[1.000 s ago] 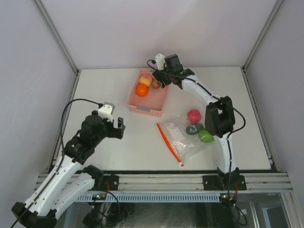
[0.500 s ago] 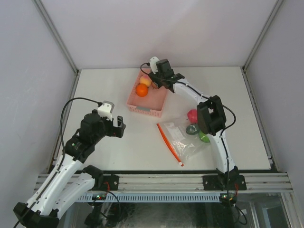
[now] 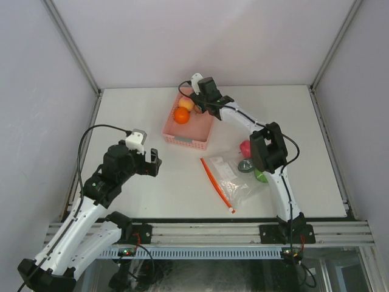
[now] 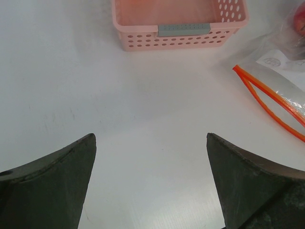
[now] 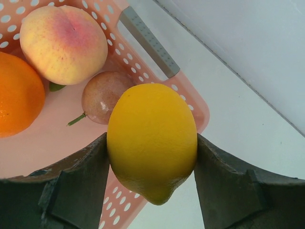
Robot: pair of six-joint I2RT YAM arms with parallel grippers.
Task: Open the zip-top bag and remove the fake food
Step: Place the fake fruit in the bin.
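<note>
Right wrist: right gripper (image 5: 151, 143) clamps yellow lemon (image 5: 151, 126) over pink basket (image 5: 193, 98); peach (image 5: 64, 43), orange (image 5: 16, 93), brown fruit (image 5: 99, 95) lie beneath. Left gripper (image 4: 151, 143) fingers stand wide apart.

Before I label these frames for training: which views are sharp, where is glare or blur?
Top external: even light, faint shadows, the clear zip-top bag hard to outline. Left wrist: dark fingers soft-edged, basket slightly washed out. Right wrist: lemon crisp, mild sheen.

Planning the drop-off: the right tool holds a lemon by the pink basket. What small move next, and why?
Probably nudge the right tool inward: the lemon seems to hang over the basket rim, not over the peach and orange.
</note>
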